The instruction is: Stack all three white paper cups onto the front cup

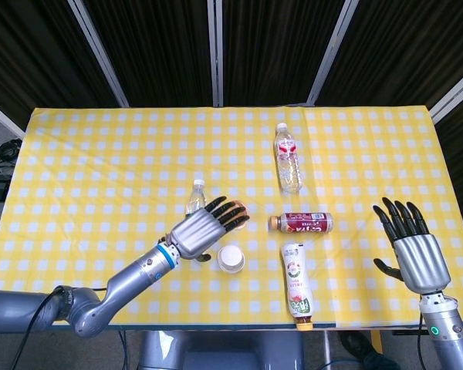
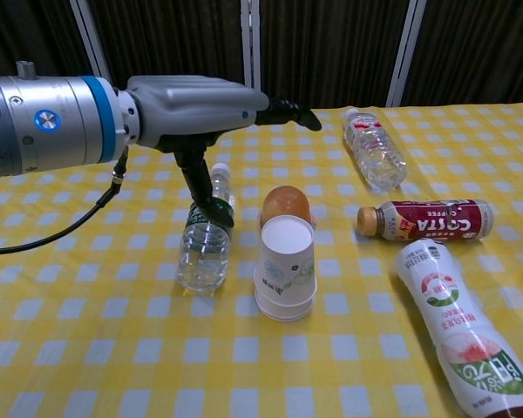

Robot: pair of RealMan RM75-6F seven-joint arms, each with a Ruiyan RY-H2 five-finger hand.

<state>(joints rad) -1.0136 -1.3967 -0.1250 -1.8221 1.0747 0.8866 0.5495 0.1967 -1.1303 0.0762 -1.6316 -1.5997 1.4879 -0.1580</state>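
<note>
A stack of white paper cups (image 2: 285, 266) stands upside down near the table's front, its rim (image 1: 231, 258) showing from above. My left hand (image 1: 203, 230) hovers just behind and left of the stack, fingers spread flat and holding nothing; in the chest view the left hand (image 2: 211, 100) is raised above the cups. My right hand (image 1: 411, 248) rests open at the table's front right edge, far from the cups. How many cups the stack holds cannot be told.
An orange ball (image 2: 285, 205) sits right behind the stack. A clear water bottle (image 2: 205, 233) lies to its left. A Costa bottle (image 2: 425, 219), a pink-label bottle (image 2: 451, 329) and another water bottle (image 2: 375, 146) lie to the right.
</note>
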